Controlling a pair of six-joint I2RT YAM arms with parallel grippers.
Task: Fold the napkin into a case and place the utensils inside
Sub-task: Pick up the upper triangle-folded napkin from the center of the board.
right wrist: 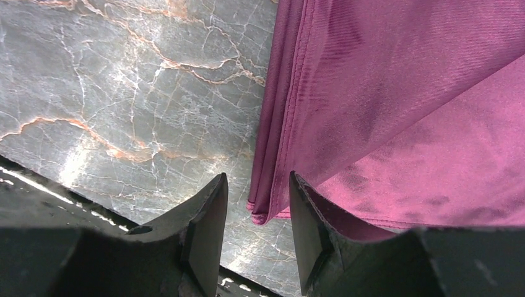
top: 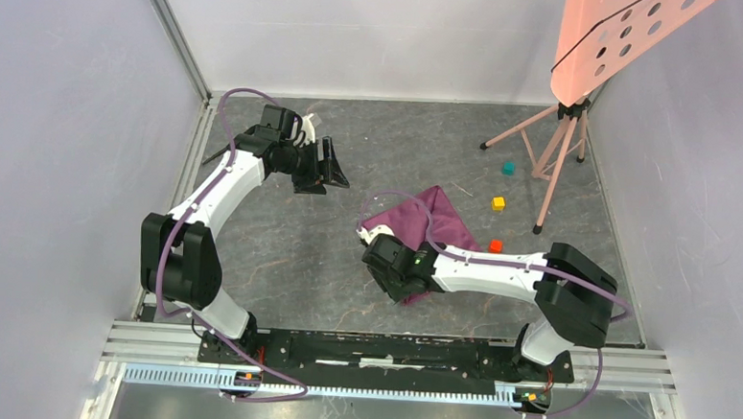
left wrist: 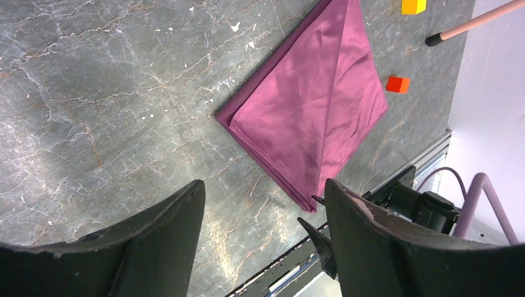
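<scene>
L gripper (left wrist: 263, 185) sits far-left rear, hovering over the table (top: 289, 253), a grey marble-look top w/ pale and rusty veins plus small white flecks. Its blunt matte-black fingers (left wrist: 155, 241) are spread wide w/ nothing btwn them. L arm (top: 220, 187) has white shells, black joints and a purple cable looping along it. The napkin (left wrist: 309, 105) lies flat center-right on the table, well apart from the L gripper. It's plum-purple cloth folded to a layered diamond-ish shape, w/ stacked hems along one side, one soft diagonal crease, a fine twill weave and a slight sheen. R gripper (right wrist: 257, 182) is low over the napkin's near corner, w/ dark fingers scuffed at the edges. The jaws are narrowed but not pressed together. The corner's stitched, stacked edges sit in the gap, and a sliver of bare table shows btwn the cloth and one finger, so it isn't clamped. Can't tell if the other finger touches the fabric. Right of the napkin is the orange cube (top: 495, 245), close by its edge. The yellow cube (top: 498, 204) is a bit farther back and the teal cube (top: 509, 168) farther still. Far right stands a pink tripod (top: 555, 157) w/ thin tubular legs, carrying a salmon flat panel (top: 607, 39) w/ round holes.
</scene>
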